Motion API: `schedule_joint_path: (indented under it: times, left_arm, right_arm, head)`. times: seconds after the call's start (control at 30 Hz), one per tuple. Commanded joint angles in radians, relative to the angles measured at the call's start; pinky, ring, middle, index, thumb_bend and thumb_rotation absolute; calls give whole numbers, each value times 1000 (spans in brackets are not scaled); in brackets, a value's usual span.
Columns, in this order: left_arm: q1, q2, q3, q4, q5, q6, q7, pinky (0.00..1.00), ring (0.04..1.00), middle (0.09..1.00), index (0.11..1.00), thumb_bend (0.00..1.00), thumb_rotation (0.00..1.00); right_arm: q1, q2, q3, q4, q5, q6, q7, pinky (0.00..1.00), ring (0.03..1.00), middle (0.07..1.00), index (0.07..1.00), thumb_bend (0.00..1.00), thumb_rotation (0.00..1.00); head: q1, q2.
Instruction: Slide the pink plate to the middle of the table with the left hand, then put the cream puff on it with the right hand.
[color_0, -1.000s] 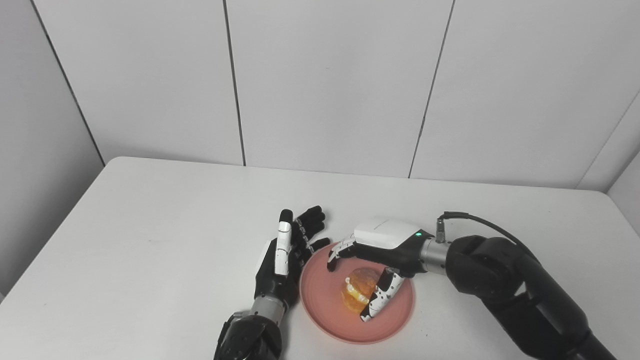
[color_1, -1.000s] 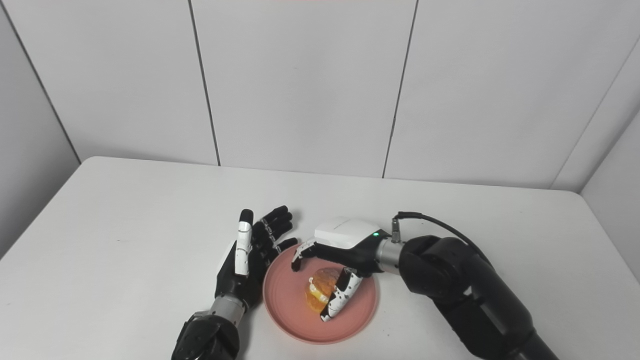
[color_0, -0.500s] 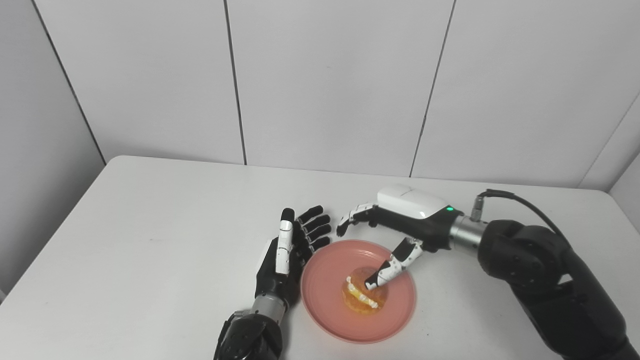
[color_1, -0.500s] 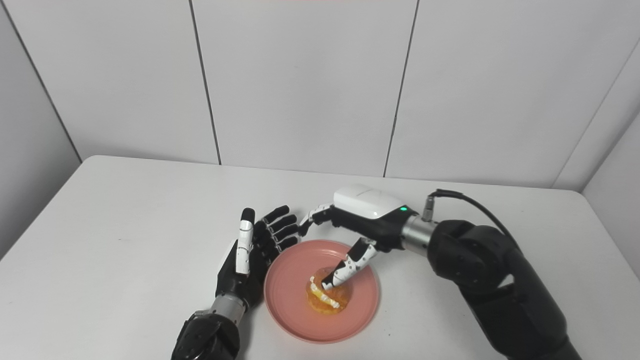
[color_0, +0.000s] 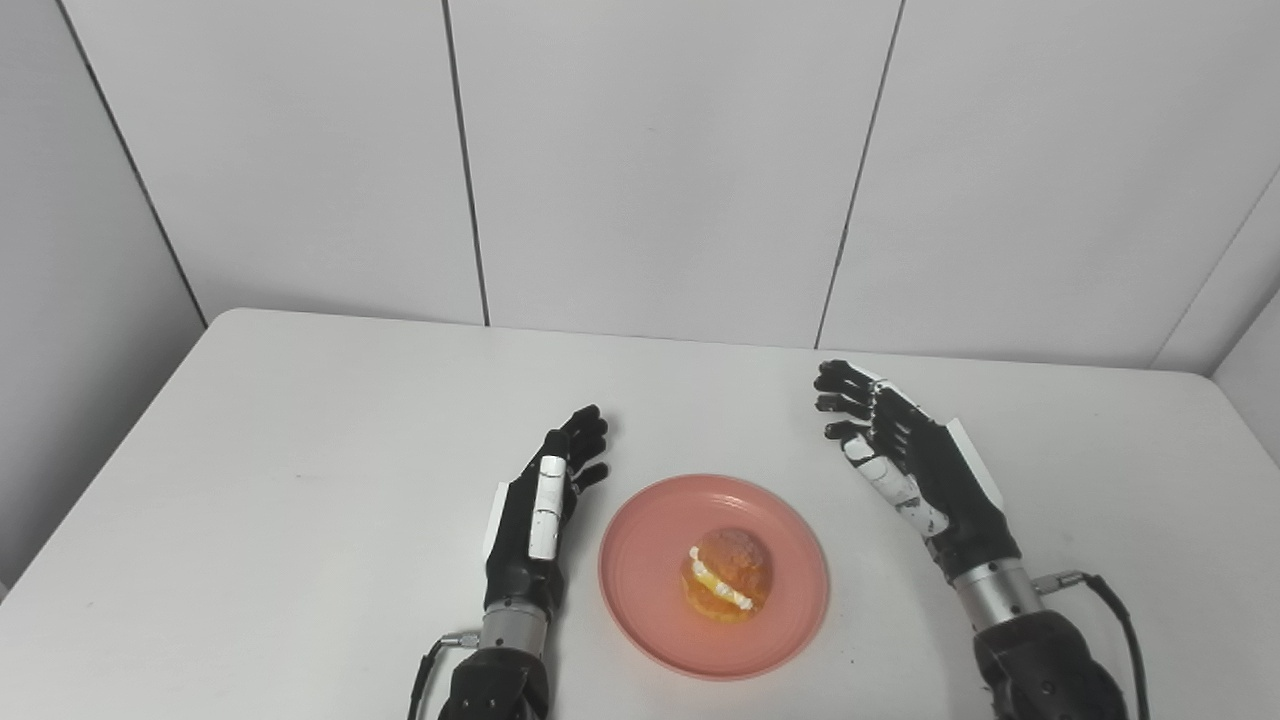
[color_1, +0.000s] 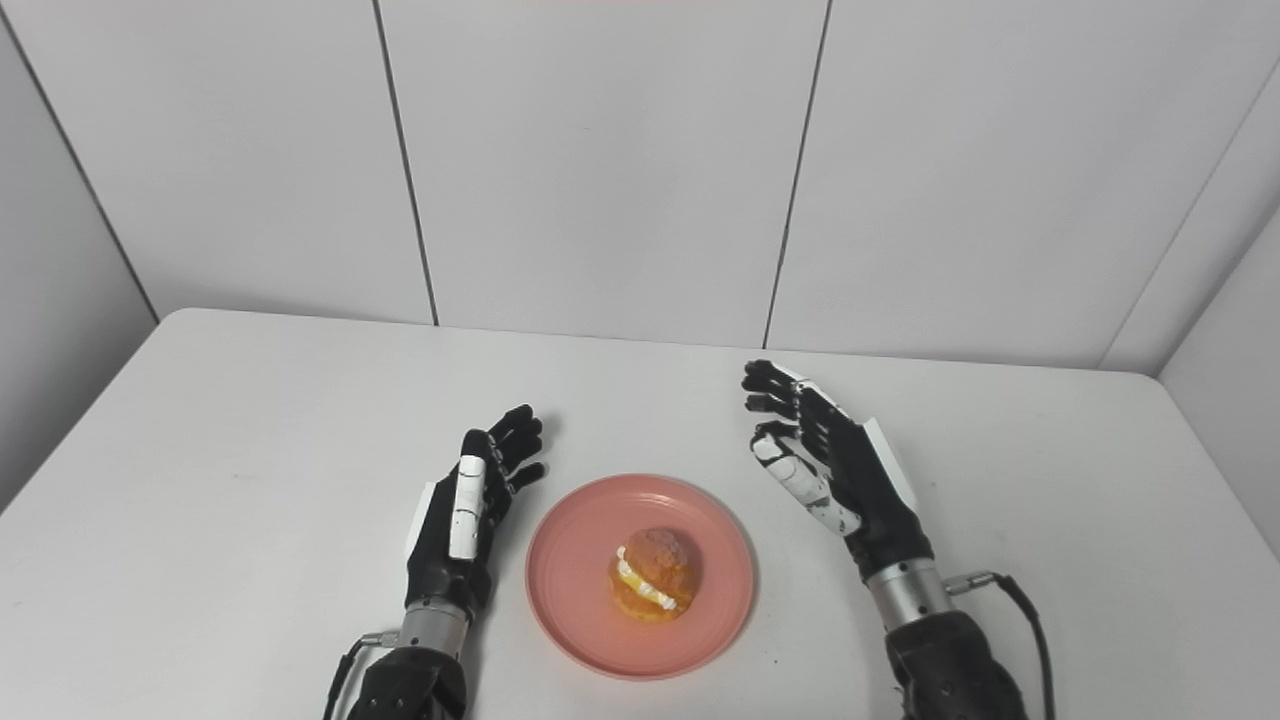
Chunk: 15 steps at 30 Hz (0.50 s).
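A pink plate (color_0: 640, 600) lies on the white table near its front middle. On the plate's centre sits the cream puff (color_0: 727, 575), golden with a band of white cream. My left hand (color_0: 540, 505) rests just left of the plate, open, fingers pointing away from me, a small gap between it and the rim. To the right of the plate my right hand (color_0: 915, 470) stands open and empty, palm turned toward the plate, well apart from it.
The white table (color_0: 300, 450) ends at grey wall panels behind. Its left edge and right corner are in view. A thin cable (color_0: 1110, 600) trails from my right wrist.
My right hand let go of the cream puff, lifted off the plate and drew back to the right, now open. My left hand shifted slightly left, away from the rim.
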<state>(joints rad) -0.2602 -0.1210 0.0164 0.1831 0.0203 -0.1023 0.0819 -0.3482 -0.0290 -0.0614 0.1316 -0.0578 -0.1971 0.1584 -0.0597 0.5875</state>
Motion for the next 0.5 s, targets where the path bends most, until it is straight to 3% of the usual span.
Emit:
schedule_joint_path:
  times: [0.0,0.17,0.33,0.47]
  left_arm:
    - [-4,2,-8,-6,37,-50,24,958,930,924,860,753,1000]
    - [-5,21,-20,44,125,-181,77,997,997,992,920,651,1000]
    - [0,46,-36,38,252,-172,143,985,993,994,938,657,1000]
    - [11,72,-38,9,211,-132,99,999,1000,1000,959,676,1000]
  right_arm:
    - [9,46,-35,-12,62,-25,-72,767,813,851,868,884,885]
    - [55,122,-67,34,104,-51,-156,841,873,909,917,909,936]
    - [90,149,-58,69,89,-81,-206,935,955,985,990,893,980]
    - [114,152,-26,71,29,-80,-240,995,997,1000,1000,881,999]
  head:
    - [0,1]
    - [-18,4]
    - [-34,18]
    - [-68,36]
